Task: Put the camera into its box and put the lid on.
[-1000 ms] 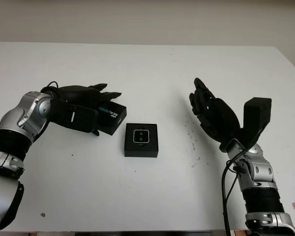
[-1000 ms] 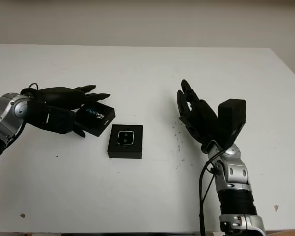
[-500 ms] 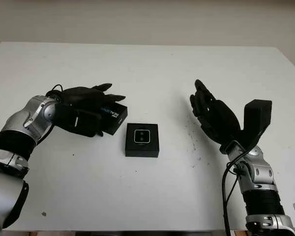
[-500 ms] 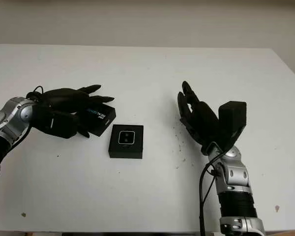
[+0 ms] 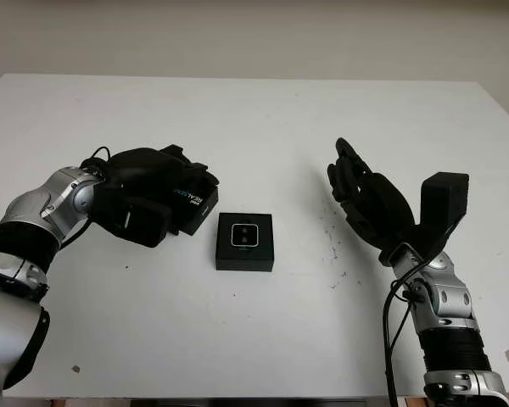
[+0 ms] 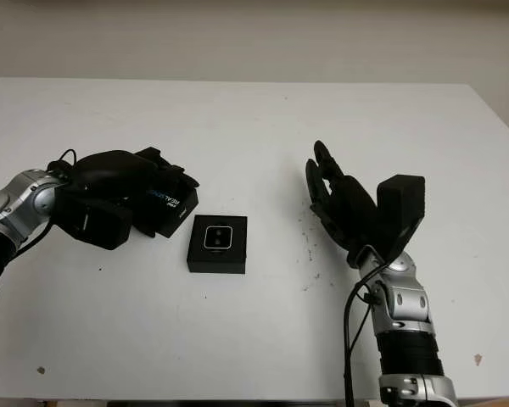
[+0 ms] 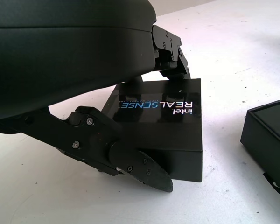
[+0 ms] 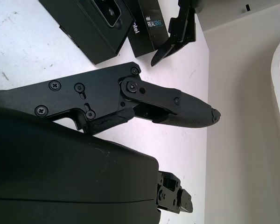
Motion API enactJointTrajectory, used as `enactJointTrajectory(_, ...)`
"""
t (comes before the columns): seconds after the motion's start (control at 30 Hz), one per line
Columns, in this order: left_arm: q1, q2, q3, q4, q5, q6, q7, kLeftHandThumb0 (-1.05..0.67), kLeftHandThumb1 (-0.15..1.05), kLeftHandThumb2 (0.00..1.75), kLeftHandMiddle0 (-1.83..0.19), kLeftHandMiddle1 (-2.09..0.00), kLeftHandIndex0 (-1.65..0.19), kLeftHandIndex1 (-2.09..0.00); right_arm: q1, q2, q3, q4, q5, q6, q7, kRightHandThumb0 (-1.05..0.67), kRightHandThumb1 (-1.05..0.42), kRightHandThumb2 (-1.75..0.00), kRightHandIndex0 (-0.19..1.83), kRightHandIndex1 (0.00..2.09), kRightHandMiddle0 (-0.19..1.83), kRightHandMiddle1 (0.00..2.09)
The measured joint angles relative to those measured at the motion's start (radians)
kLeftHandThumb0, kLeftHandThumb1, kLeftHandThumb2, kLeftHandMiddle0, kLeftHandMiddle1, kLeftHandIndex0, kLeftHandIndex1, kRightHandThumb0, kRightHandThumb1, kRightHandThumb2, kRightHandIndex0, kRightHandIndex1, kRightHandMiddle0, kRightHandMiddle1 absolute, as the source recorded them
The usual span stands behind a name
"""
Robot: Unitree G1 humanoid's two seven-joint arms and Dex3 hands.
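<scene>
A black box (image 5: 244, 253) sits open at the table's middle, with the camera (image 5: 243, 236) lying inside it, lenses up. Just left of it lies the black lid (image 5: 200, 202), printed "intel REALSENSE" (image 7: 161, 105), flat on the table. My left hand (image 5: 180, 197) is curled over the lid: the fingers (image 7: 170, 58) hook its far edge and the thumb (image 7: 130, 163) presses its near side. My right hand (image 5: 366, 199) is held open above the table to the right of the box, palm facing left, holding nothing.
The white table (image 5: 263, 119) runs wide behind and in front of the box. Small dark specks (image 5: 329, 231) dot the surface between the box and my right hand. A wall rises behind the table's far edge.
My left hand's fingers have curled down from stretched out over the lid to closed around it. The lid, box and right hand stay in place.
</scene>
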Motion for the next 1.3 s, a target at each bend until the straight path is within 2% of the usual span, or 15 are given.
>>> enactJointTrajectory(0.23,0.0,0.0,0.002,0.005,-0.022,0.021,-0.011,-0.15,1.01,0.07,-0.3,-1.18,-0.27,-1.09,0.002,0.001,0.0,0.0,0.001,0.001,-0.001,-0.66,-1.05,-0.6,-0.19,0.0,-0.19,0.01)
enactJointTrajectory(0.27,0.003,-0.002,0.007,0.005,-0.037,0.034,-0.018,-0.14,1.03,0.07,-0.29,-1.34,-0.26,-1.13,0.002,0.001,0.0,0.0,0.001,0.002,-0.001,-0.66,-1.05,-0.6,-0.19,0.0,-0.19,0.0)
enactJointTrajectory(0.37,0.014,-0.02,0.038,0.003,-0.102,0.088,-0.043,-0.18,1.05,0.15,-0.3,-1.58,-0.22,-1.23,0.002,0.002,0.0,0.0,0.003,0.002,0.003,-0.65,-1.05,-0.6,-0.19,0.0,-0.19,0.0)
enactJointTrajectory(0.43,0.027,-0.034,0.064,-0.017,-0.143,0.148,-0.062,-0.23,1.05,0.17,-0.32,-1.64,-0.2,-1.26,0.004,0.002,0.0,0.0,0.004,0.004,0.003,-0.64,-1.05,-0.61,-0.19,0.0,-0.19,0.0)
enactJointTrajectory(0.53,0.041,-0.055,0.095,-0.094,-0.185,0.308,-0.11,-0.31,1.05,0.21,-0.36,-1.78,-0.19,-1.29,0.011,0.006,0.001,-0.008,0.004,0.017,-0.006,-0.63,-1.05,-0.61,-0.19,0.0,-0.19,0.0)
enactJointTrajectory(0.7,0.067,-0.081,0.137,-0.269,-0.236,0.519,-0.166,-0.3,1.05,0.21,-0.33,-1.84,-0.19,-1.37,0.021,0.025,0.004,-0.031,0.004,0.021,-0.022,-0.61,-1.05,-0.6,-0.19,0.01,-0.18,0.03)
enactJointTrajectory(0.83,0.074,-0.084,0.155,-0.375,-0.26,0.614,-0.2,-0.3,1.05,0.19,-0.33,-1.87,-0.17,-1.49,0.036,0.038,0.009,-0.054,0.002,0.022,-0.031,-0.63,-1.05,-0.58,-0.19,0.02,-0.19,0.03)
enactJointTrajectory(0.97,0.081,-0.083,0.157,-0.478,-0.262,0.712,-0.258,-0.29,1.05,0.18,-0.32,-1.83,-0.17,-1.5,0.053,0.046,0.027,-0.104,0.0,0.033,-0.042,-0.63,-1.05,-0.6,-0.19,0.02,-0.19,0.03)
enactJointTrajectory(1.1,0.084,-0.075,0.156,-0.556,-0.249,0.763,-0.302,-0.3,1.05,0.17,-0.3,-1.78,-0.16,-1.48,0.065,0.053,0.033,-0.133,0.0,0.038,-0.052,-0.63,-1.05,-0.6,-0.19,0.03,-0.19,0.04)
enactJointTrajectory(1.3,0.08,-0.061,0.146,-0.653,-0.223,0.907,-0.422,-0.28,1.05,0.16,-0.35,-1.84,-0.18,-1.54,0.08,0.067,0.044,-0.148,-0.002,0.037,-0.067,-0.63,-1.05,-0.6,-0.19,0.03,-0.19,0.04)
